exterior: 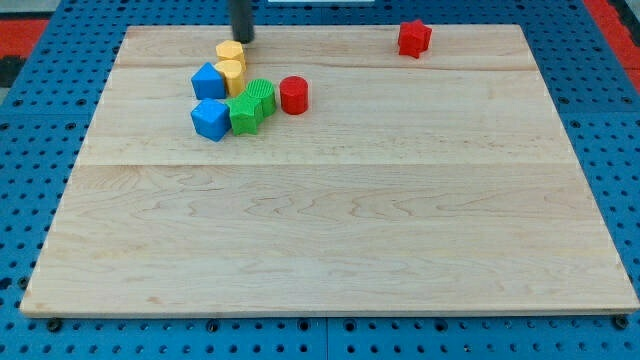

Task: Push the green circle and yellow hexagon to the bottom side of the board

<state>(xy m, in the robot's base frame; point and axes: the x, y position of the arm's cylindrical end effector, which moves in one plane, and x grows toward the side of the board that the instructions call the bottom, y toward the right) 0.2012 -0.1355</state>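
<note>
My tip (242,39) is at the view's top, just above and right of the upper yellow block (230,52), close to it. A second yellow block (229,74) sits right below the first. The upper of them is the hexagon. A round green block (261,95) lies right of the lower yellow block, and a second green block (245,114) touches it at lower left. All these sit tightly clustered in the board's upper left.
Two blue blocks (209,81) (210,119) sit on the cluster's left side. A red cylinder (293,95) stands just right of the round green block. A red star-like block (414,38) sits near the top edge at right. The wooden board (330,220) lies on a blue pegboard.
</note>
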